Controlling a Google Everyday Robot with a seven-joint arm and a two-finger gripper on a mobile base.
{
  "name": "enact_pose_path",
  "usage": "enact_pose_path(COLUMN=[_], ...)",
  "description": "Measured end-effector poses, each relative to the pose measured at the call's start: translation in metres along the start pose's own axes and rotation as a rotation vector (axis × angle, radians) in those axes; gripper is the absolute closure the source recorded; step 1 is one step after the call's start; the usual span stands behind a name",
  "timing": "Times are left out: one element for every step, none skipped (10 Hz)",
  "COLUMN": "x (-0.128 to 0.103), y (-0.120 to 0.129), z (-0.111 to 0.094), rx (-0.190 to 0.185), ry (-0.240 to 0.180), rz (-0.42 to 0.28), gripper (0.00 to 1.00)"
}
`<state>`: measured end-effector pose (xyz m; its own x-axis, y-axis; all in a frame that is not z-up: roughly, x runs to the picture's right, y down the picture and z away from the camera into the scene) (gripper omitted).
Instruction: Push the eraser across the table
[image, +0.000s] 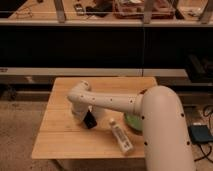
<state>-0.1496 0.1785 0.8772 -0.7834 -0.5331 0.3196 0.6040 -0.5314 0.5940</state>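
**On a bamboo tabletop, a robot's gripper meets the eraser**

A small square table with a light plank top stands on a speckled floor in front of a long dark counter. The robot's white arm reaches in from the lower right, bends over the table's left part and points down at the wood. Its gripper sits low over the left part of the tabletop, fingers drawn together. The eraser, a flat black block, lies tilted right at the gripper's tip, touching it or nearly so; whether it is pinched cannot be made out. Just to the right, a white bottle lies on its side, well apart from the eraser. A green object shows beside the arm.
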Motion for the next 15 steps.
enact_pose_path(x=[-0.005, -0.009, -0.014, -0.020, -0.024, -0.028, -0.031, -0.032, -0.034, -0.036, -0.039, -0.041, -0.044, -0.047, -0.052], y=[0.007, 0.014, 0.022, 0.033, 0.039, 0.046, 0.051, 0.054, 0.059, 0.064, 0.072, 0.076, 0.082, 0.088, 0.093], z=[0.000, -0.001, -0.003, -0.005, -0.007, -0.009, -0.010, -0.009, -0.009, -0.010, -0.012, -0.012, -0.013, -0.013, -0.014], rx=[0.001, -0.001, -0.008, -0.018, -0.024, -0.027, -0.030, -0.030, -0.031, -0.035, -0.040, -0.042, -0.045, -0.046, -0.048], ry=[-0.006, -0.013, -0.020, -0.029, -0.034, -0.041, -0.047, -0.050, -0.051, -0.050, -0.050, -0.048, -0.044, -0.039, -0.037], rz=[0.009, 0.015, 0.023, 0.035, 0.041, 0.045, 0.050, 0.054, 0.060, 0.066, 0.076, 0.082, 0.092, 0.102, 0.114], gripper=[0.75, 0.75, 0.75, 0.75, 0.75, 0.75, 0.75, 0.75, 0.75, 0.75, 0.75, 0.75, 0.75, 0.75, 0.75])
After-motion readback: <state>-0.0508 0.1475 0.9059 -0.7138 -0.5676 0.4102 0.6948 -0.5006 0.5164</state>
